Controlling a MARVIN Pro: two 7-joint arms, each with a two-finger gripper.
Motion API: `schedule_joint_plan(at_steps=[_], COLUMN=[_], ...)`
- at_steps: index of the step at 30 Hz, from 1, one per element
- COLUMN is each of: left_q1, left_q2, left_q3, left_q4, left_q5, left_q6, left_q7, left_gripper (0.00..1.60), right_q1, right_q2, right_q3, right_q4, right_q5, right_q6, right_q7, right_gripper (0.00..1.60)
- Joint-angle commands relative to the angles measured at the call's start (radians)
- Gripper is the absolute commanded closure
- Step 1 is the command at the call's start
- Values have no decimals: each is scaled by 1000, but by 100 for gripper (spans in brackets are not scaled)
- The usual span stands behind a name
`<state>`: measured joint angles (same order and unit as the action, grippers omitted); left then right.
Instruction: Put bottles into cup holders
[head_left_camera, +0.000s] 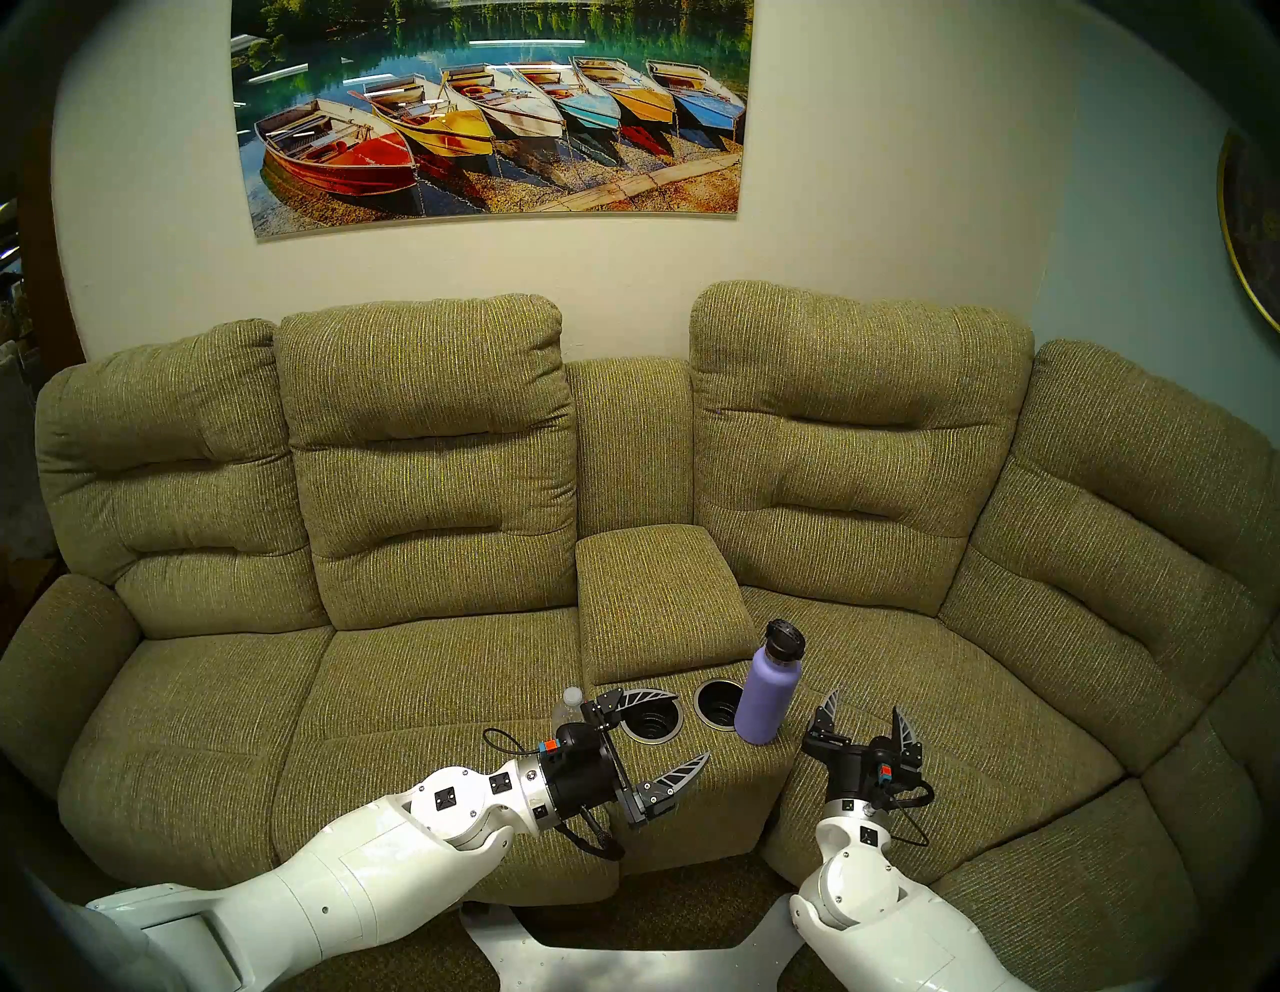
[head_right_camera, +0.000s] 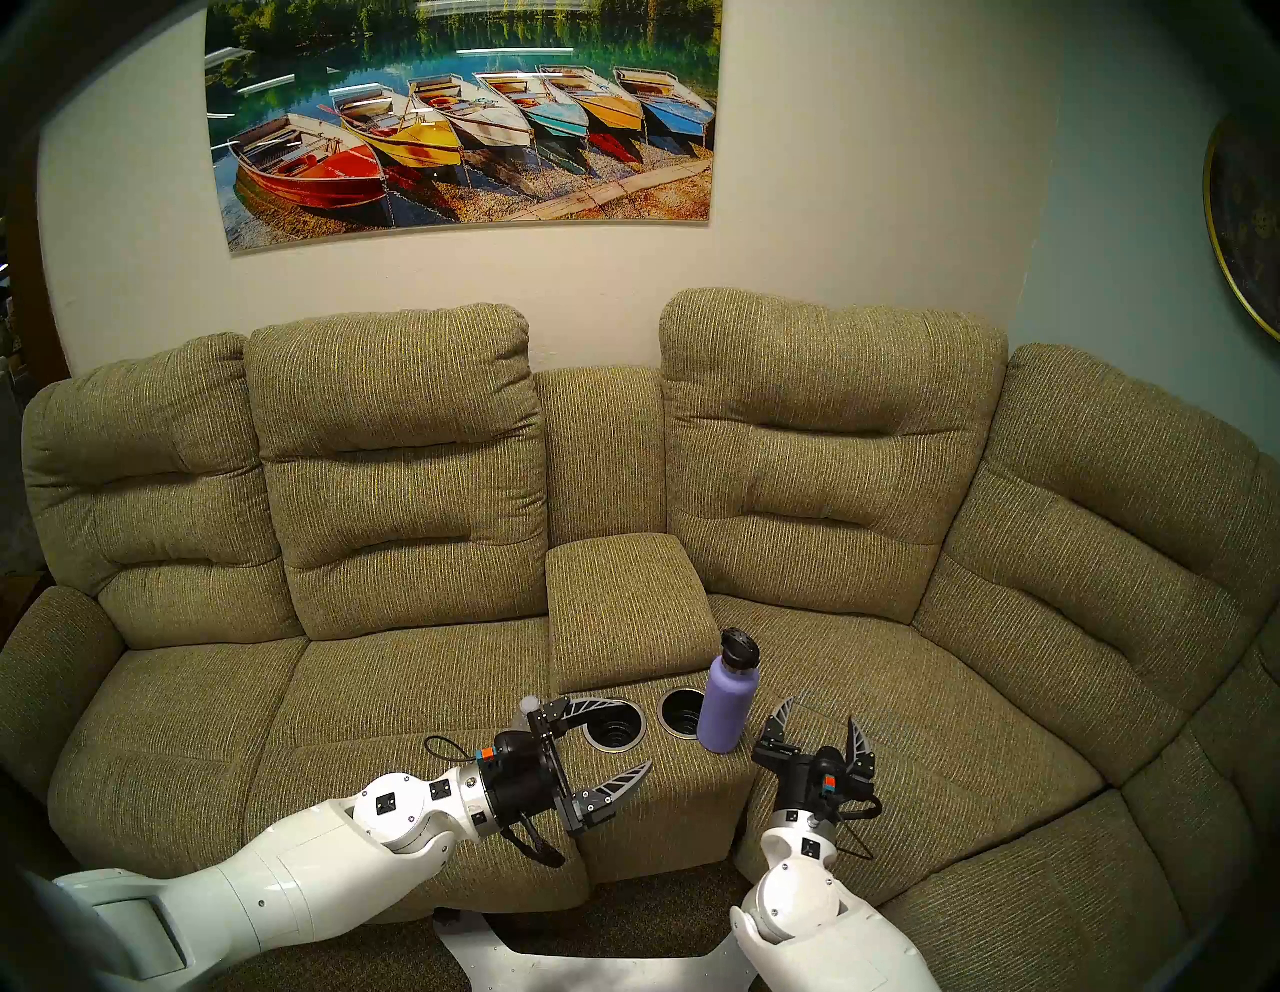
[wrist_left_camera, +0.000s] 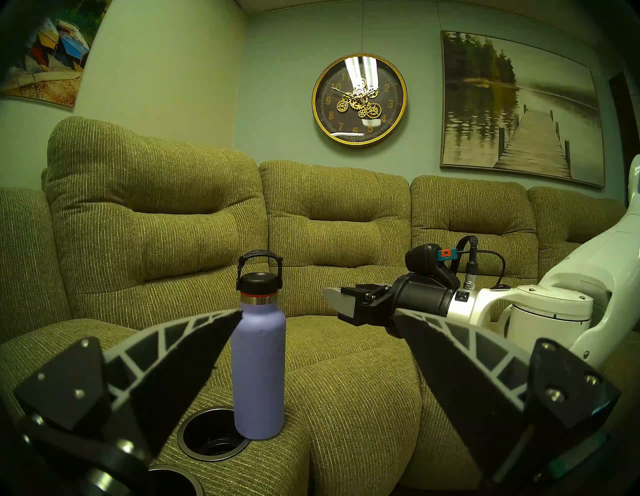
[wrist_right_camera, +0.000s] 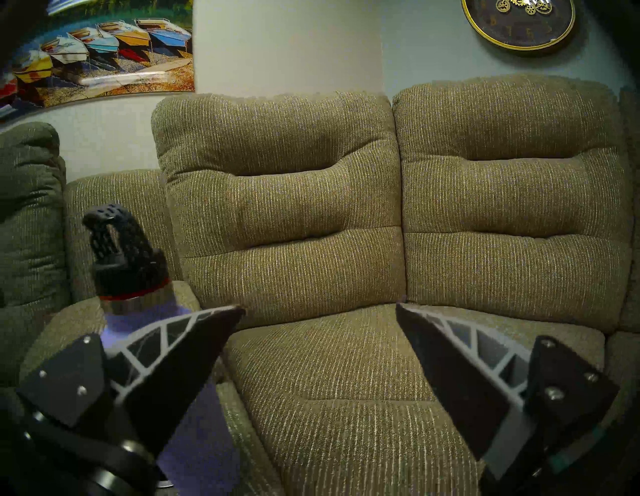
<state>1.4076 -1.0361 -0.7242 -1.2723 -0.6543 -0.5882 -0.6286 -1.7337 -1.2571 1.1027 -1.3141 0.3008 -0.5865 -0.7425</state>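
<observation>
The lavender flask (head_left_camera: 767, 693) with a black loop cap stands upright on the console, just right of the right cup holder (head_left_camera: 717, 706) and outside it. The left cup holder (head_left_camera: 651, 727) is empty too. The clear bottle (head_left_camera: 571, 701) stands on the seat left of the console, and only its white cap and shoulder show behind my left wrist. My left gripper (head_left_camera: 691, 726) is open and empty over the left holder. My right gripper (head_left_camera: 866, 701) is open and empty, right of the flask. The left wrist view shows the flask (wrist_left_camera: 259, 367) beside a holder (wrist_left_camera: 211, 440).
An olive fabric sectional sofa (head_left_camera: 443, 679) fills the view. The padded console lid (head_left_camera: 658, 596) rises behind the holders. Backrests stand close behind. The robot's white base (head_left_camera: 623, 970) is at the sofa's front. A boat picture (head_left_camera: 492, 111) and a clock (wrist_left_camera: 359, 98) hang on the walls.
</observation>
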Motion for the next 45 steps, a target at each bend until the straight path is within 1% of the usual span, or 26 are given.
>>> schedule_joint_plan(at_steps=[1, 2, 7, 8, 9, 11, 13, 15, 16, 19, 23, 30, 32, 40, 45], left_q1=[-1, -1, 2, 10, 19, 39, 66, 89, 99, 122, 143, 155, 156, 157, 157], left_q2=[-1, -1, 2, 12, 22, 63, 97, 126, 143, 175, 203, 209, 208, 203, 203], left_q3=[0, 0, -2, -5, -10, -15, -27, -42, -44, -59, -72, -81, -80, -75, -76], left_q4=[-10, -10, -12, -20, -28, -63, -89, -106, -114, -135, -154, -132, -132, -127, -127], left_q5=[-1, -1, -2, -7, -32, -37, -62, -56, -73, -85, -96, -103, -103, -106, -107], left_q6=[-1, -1, -1, 0, -4, -8, -14, -14, -18, -27, -34, -44, -45, -48, -47], left_q7=[-1, -1, 2, 4, -11, -21, -27, -22, -17, -17, -17, -14, -14, -23, -25], left_gripper=[0, 0, 0, 0, 0, 0, 0, 0, 0, 0, 0, 0, 0, 0, 0], right_q1=[30, 36, 69, 74, 76, 79, 81, 91, 100, 124, 161, 225, 229, 257, 299], right_q2=[-64, -69, -90, -93, -95, -96, -96, -101, -107, -123, -151, -200, -203, -223, -250], right_q3=[-40, -43, -59, -59, -60, -60, -60, -63, -65, -68, -82, -102, -102, -102, -96], right_q4=[-5, -2, 33, 40, 44, 46, 47, 61, 75, 104, 145, 222, 223, 273, 317], right_q5=[-57, -56, -100, -102, -104, -101, -101, -99, -93, -84, -84, -110, -111, -147, -158], right_q6=[-10, -11, -21, -23, -24, -21, -18, -14, -11, -6, -10, -28, -28, -66, -72], right_q7=[-27, -25, -44, -47, -48, -48, -49, -46, -41, -35, -19, -17, -18, -36, -57], right_gripper=[0, 0, 0, 0, 0, 0, 0, 0, 0, 0, 0, 0, 0, 0, 0])
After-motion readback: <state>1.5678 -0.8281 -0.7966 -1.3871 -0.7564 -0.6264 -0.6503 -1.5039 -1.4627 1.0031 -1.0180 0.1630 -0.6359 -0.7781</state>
